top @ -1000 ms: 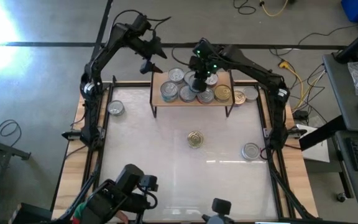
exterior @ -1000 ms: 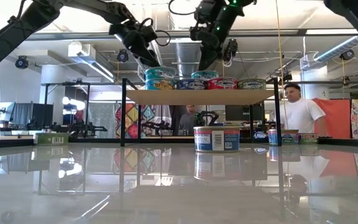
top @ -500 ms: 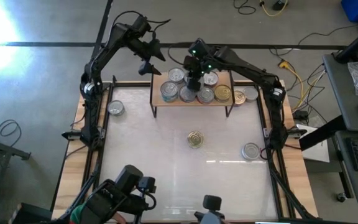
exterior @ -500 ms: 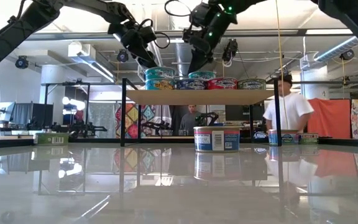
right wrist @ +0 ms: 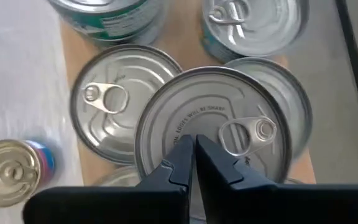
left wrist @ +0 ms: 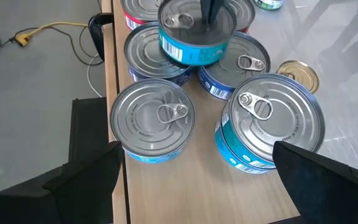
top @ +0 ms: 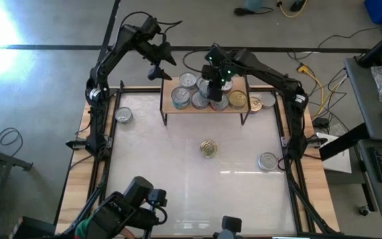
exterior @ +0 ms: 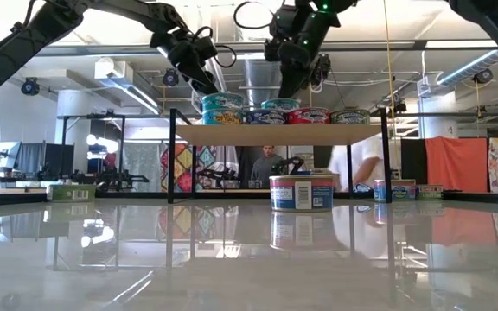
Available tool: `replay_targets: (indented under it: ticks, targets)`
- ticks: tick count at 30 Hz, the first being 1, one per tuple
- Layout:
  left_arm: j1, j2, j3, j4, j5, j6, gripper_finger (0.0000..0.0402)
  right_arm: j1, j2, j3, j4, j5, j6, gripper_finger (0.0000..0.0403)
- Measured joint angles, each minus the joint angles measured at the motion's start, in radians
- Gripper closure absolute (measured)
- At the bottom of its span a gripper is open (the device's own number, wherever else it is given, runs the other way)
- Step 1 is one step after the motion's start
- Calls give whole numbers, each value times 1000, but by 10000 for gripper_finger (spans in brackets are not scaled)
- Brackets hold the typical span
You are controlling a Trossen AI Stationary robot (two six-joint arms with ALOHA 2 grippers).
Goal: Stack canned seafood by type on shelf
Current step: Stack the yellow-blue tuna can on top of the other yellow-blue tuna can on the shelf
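The shelf (top: pixel 241 83) at the table's far edge carries several canned seafood tins. One silver-topped, teal-sided tin (left wrist: pixel 194 37) rests on the lids of blue-sided tins (left wrist: pixel 235 62). My right gripper (right wrist: pixel 194 149) is shut, with its tips on that top tin's lid. At the shelf's far left corner my left gripper (top: pixel 159 65) hangs above the tins, open and holding nothing. Two teal-sided tins (left wrist: pixel 153 121) (left wrist: pixel 269 127) sit on the board below it. My right gripper sets its shut fingertips (right wrist: pixel 179 165) on the lid (right wrist: pixel 194 127) of the stacked tin, beside the pull tab. The fingers come down slanting from above. The tin sits level on the tins beneath it, with nothing pinched between the fingers.
On the table stand a gold-topped tin (top: pixel 208 148) in the middle, a silver tin (top: pixel 123 115) at the left and another (top: pixel 267 160) at the right. Two more tins (top: pixel 262 102) sit beside the shelf's right legs. A person moves in the room behind the table.
My right gripper has swung a little toward the table's left and back to the right over the stacked tin, tipping slightly and staying shut.
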Motion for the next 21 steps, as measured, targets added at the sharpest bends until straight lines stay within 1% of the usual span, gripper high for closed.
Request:
replay_targets:
  ticks: [3, 7, 13, 17, 21]
  targets:
    - [0, 0, 0, -1, 0, -9, 2, 0, 0, -12, 51, -28, -5, 390]
    - [-1, 0, 0, -4, 0, -31, 2, 0, 0, -32, 143, -28, -12, 390]
    - [-1, 0, 0, -13, 0, -34, 2, 0, 0, -51, 231, -27, -30, 390]
    - [-1, 0, 0, -13, 0, -47, 2, 0, 4, -55, 223, -27, -35, 390]
    - [-1, 0, 0, -22, 0, -48, 2, 0, 2, -55, 161, -21, -36, 390]
